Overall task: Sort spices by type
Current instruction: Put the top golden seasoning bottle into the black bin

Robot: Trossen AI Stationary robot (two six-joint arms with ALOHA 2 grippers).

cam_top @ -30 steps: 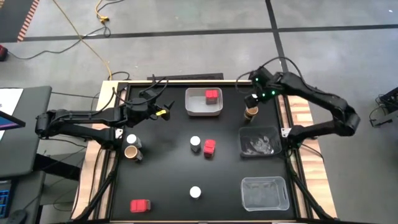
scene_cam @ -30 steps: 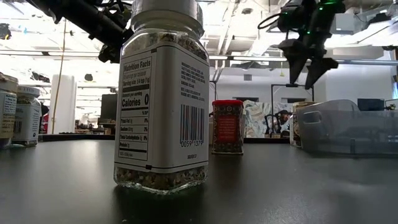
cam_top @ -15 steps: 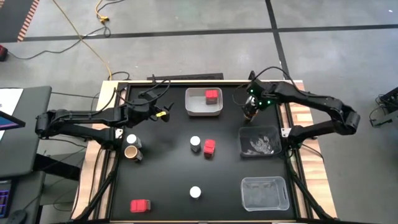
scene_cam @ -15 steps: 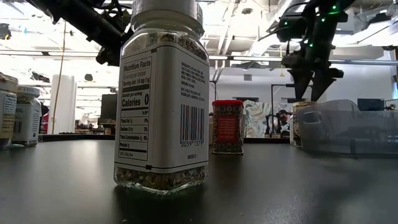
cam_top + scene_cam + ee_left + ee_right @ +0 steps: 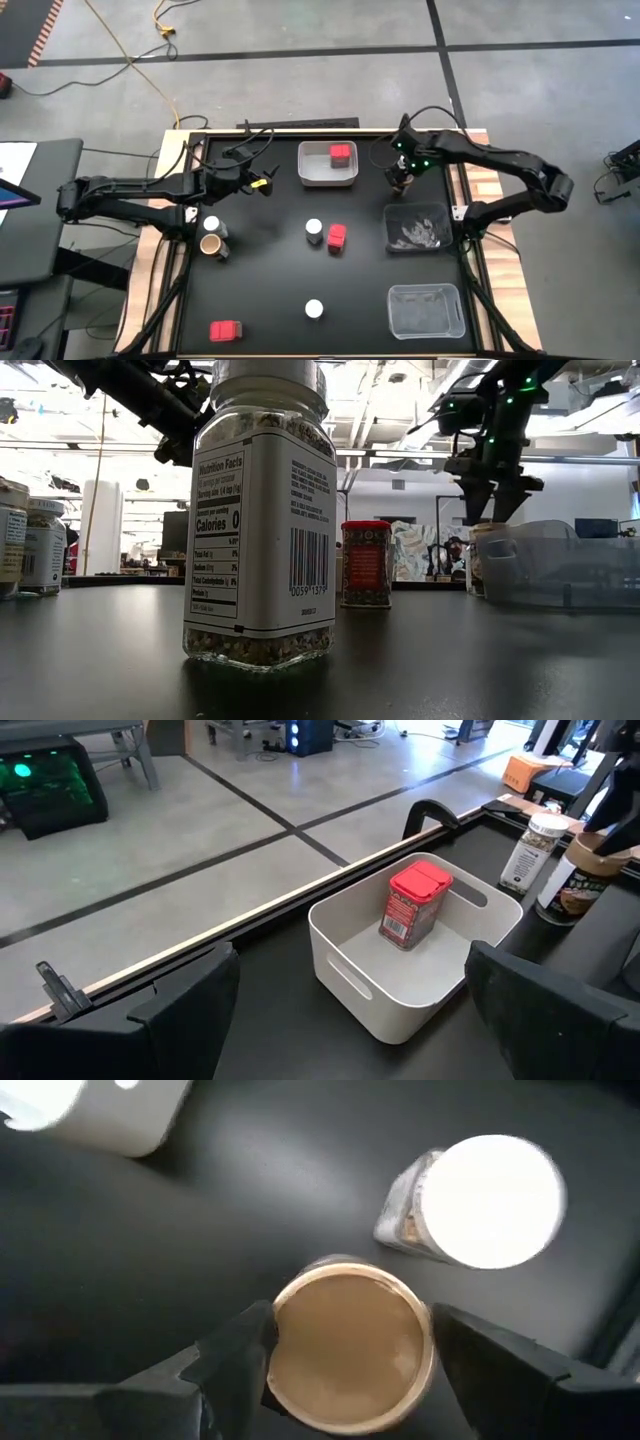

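My right gripper point(image 5: 352, 1352) is open and points down at the far right of the table, one finger on each side of a brown-lidded spice jar point(image 5: 350, 1330). I cannot tell whether either finger touches it. A white-lidded jar point(image 5: 490, 1200) stands just beside it. One red box point(image 5: 341, 154) sits inside the white bin point(image 5: 308, 170). Another red box point(image 5: 336, 236) and a white-lidded jar point(image 5: 314, 230) stand mid-table. My left gripper point(image 5: 268, 183) waits open, left of the bin.
A white-lidded jar point(image 5: 211, 224) and a brown jar point(image 5: 210, 245) stand at the left. A red box point(image 5: 225, 330) and a white-lidded jar point(image 5: 314, 309) are near the front. Two clear bins point(image 5: 418, 226) point(image 5: 425, 310) line the right side.
My right gripper has come down over the brown-lidded jar at the far right. Its fingers now reach down beside the jar. Its finger gap looks the same.
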